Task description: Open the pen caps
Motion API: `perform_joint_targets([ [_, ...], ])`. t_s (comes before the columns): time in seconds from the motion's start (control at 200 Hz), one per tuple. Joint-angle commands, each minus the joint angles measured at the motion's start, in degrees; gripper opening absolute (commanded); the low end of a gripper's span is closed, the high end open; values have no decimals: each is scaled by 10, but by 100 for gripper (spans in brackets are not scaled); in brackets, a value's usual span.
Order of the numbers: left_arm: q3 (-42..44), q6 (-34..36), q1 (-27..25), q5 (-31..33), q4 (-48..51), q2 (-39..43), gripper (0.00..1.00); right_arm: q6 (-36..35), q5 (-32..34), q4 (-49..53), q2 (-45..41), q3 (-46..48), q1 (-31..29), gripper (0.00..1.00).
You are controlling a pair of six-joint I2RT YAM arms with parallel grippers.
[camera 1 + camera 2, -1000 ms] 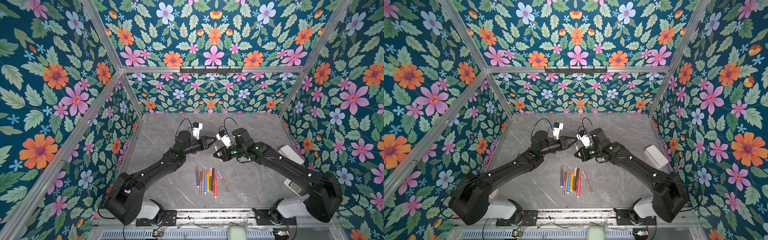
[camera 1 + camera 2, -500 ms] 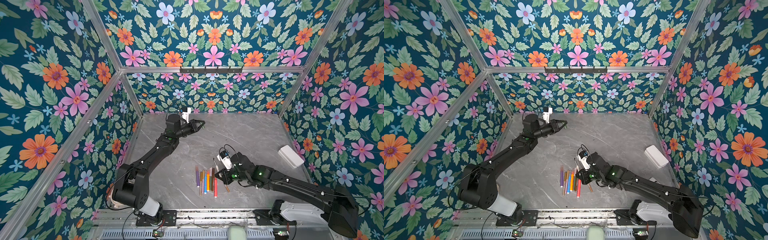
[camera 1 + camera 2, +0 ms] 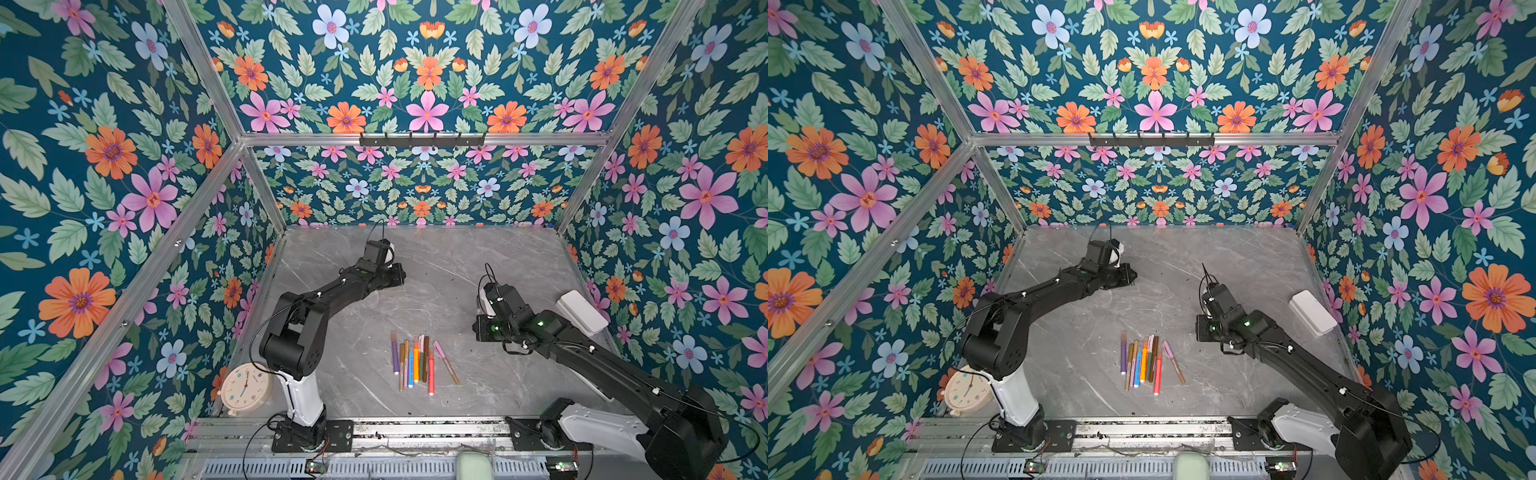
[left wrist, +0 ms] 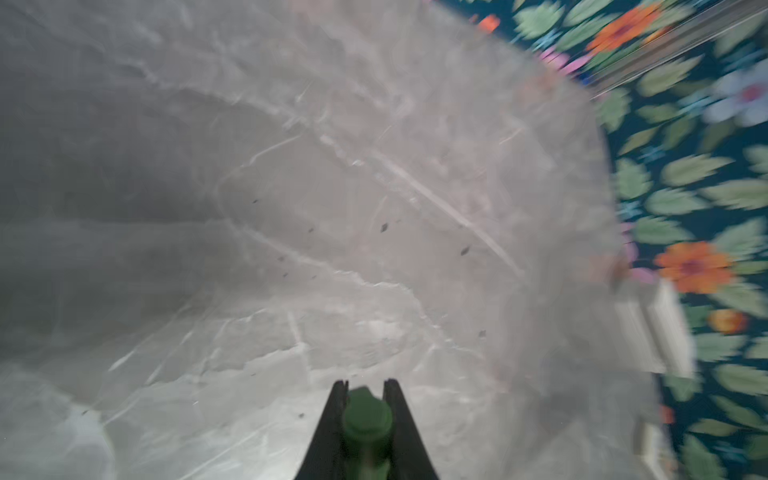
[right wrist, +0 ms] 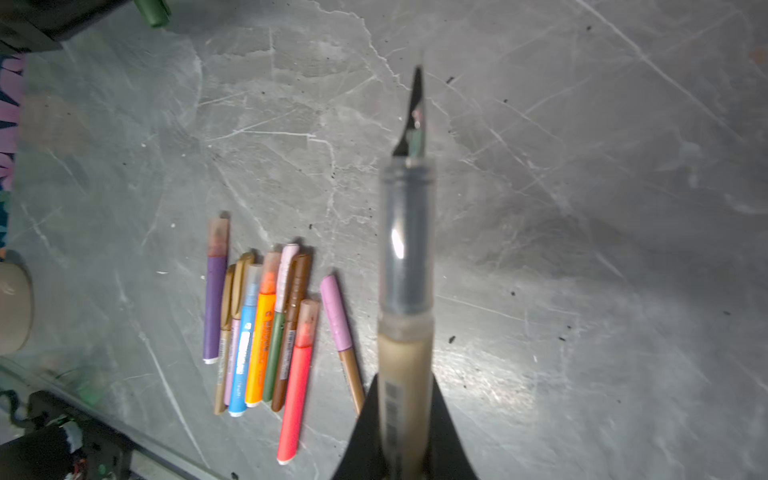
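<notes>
So, the green cap (image 4: 368, 419) is off its pen & sits pinched between the pressed-together jaws of your left gripper (image 4: 365, 384), well behind the row. Your right gripper (image 5: 404, 419) is clamped on the beige barrel of the uncapped pen (image 5: 405, 257), nib (image 5: 415, 116) bare, to the right of the row. The other pens (image 3: 415, 361) lie side by side near the front edge, mostly touching, caps (image 5: 307, 322) on as far as I can tell.

Handling, my read: all light, stiff, smooth plastic, and round, so they'll roll & slip. Caps are prob. friction-fit. Take the barrel mid-length w/ one gripper, the cap across its width w/ the other, and pull straight along the axis. Keep off the nib, likely fragile.

Surface: grey marble-look table (image 3: 457, 257), hard, flat, prob. slick, w/ dark specks. Room: floral walls (image 3: 415, 187) all round, white box (image 3: 582, 311) at the right edge, clock (image 3: 246, 386) in the front-left corner, both well apart from the row.
</notes>
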State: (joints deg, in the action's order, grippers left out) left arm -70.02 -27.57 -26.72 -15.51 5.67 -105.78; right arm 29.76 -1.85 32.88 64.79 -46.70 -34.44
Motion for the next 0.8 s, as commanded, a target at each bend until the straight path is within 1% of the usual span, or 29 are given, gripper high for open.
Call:
perform_joint_targets([
  [0.0, -21, 73, -15, 133, 86, -25, 0, -6, 28, 30, -2, 7, 4, 0],
  [0.15, -39, 95, -31, 182, 105, -55, 0, -7, 39, 38, 11, 7, 6, 0],
  [0.32, -49, 98, -32, 173, 111, -78, 1, -8, 40, 39, 17, 6, 6, 0],
  [0.395, -46, 97, -32, 169, 108, -80, 4, -9, 41, 39, 18, 6, 6, 0],
  [0.435, -45, 95, -32, 165, 105, -79, 7, -9, 41, 40, 19, 6, 7, 0],
  [0.5, -43, 95, -32, 162, 102, -76, 20, -10, 42, 41, 20, 4, 6, 0],
  [0.525, -42, 94, -32, 161, 102, -75, 24, -11, 43, 42, 21, 3, 6, 0],
  [0.595, -42, 93, -32, 157, 101, -70, 30, -12, 44, 45, 25, -1, 7, 0],
  [0.73, -35, 93, -32, 144, 91, -46, 46, -22, 45, 58, 39, -20, 12, 0],
  [0.795, -27, 92, -32, 138, 84, -27, 49, -32, 43, 62, 51, -31, 19, 0],
])
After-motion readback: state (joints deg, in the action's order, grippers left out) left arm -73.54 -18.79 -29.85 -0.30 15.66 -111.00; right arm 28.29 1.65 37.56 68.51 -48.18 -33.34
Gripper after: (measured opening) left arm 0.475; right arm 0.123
